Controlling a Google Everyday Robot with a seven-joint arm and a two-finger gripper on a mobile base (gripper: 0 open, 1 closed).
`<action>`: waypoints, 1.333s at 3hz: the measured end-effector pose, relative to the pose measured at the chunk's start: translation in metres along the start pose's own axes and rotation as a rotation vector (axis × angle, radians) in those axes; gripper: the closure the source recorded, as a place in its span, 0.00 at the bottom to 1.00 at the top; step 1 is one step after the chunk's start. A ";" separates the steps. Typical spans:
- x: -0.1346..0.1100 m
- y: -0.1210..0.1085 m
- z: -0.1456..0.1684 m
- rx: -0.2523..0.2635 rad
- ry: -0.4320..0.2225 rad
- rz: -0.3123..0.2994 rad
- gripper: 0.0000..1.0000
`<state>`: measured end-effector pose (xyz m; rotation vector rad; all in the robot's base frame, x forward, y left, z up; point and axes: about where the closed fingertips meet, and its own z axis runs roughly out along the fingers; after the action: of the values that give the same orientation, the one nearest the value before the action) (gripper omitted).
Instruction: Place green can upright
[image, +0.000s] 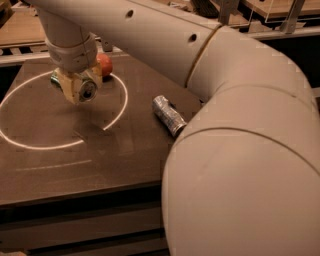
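The green can (86, 91) lies on its side in my gripper (76, 86), its silver top rim facing the front right and a bit of green body showing at the left. The gripper hangs from the wrist at the back left of the dark table (100, 165), inside the white circle, shut around the can. The can seems held well above the table surface. The large arm links fill the right and top of the view.
A silver can (169, 115) lies on its side mid-table, partly hidden by the arm. A red round object (104, 63) sits just behind the gripper. A white circle (115, 112) is marked on the table. Shelving runs behind.
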<state>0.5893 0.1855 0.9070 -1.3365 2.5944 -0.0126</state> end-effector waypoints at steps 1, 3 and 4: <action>0.027 -0.014 -0.022 0.018 -0.028 0.040 1.00; 0.088 -0.028 -0.044 0.049 -0.050 0.115 1.00; 0.087 -0.029 -0.044 0.063 -0.045 0.168 1.00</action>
<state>0.5553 0.0941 0.9359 -1.0815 2.6366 -0.0355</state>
